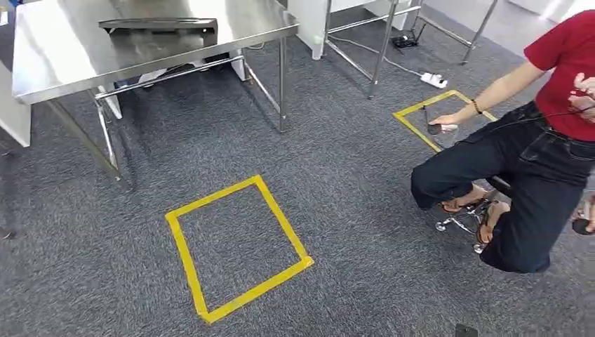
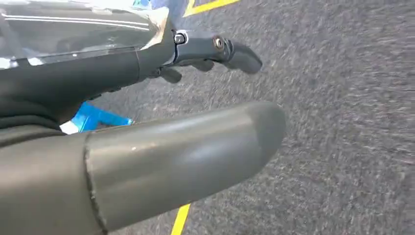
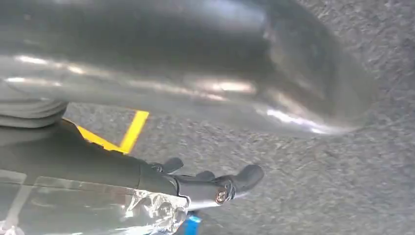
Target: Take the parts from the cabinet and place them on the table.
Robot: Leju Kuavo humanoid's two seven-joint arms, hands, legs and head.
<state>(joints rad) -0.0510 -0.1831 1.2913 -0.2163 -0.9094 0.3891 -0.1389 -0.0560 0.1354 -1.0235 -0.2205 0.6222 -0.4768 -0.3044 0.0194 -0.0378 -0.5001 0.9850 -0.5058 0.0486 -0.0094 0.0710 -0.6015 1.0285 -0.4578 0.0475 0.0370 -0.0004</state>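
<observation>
The steel table [image 1: 63, 67] stands at the far left of the head view, and a dark flat tray-like part [image 1: 158, 27] lies on its top. In the left wrist view my left hand [image 2: 195, 98] hangs over grey carpet, with the thick grey thumb and the dark fingers [image 2: 230, 51] stretched apart and only carpet between them. My right hand [image 3: 235, 142] hangs the same way in the right wrist view, its dark fingers [image 3: 235, 183] apart from the thumb and holding nothing. White cabinet-like units are in view.
A yellow tape square [image 1: 235, 246] marks the carpet just ahead. At the right a person in a red top [image 1: 561, 77] sits on a wheeled stool [image 1: 466, 217], holding a small dark device near a second yellow square [image 1: 438, 116]. A power strip [image 1: 433, 79] and cable lie beyond.
</observation>
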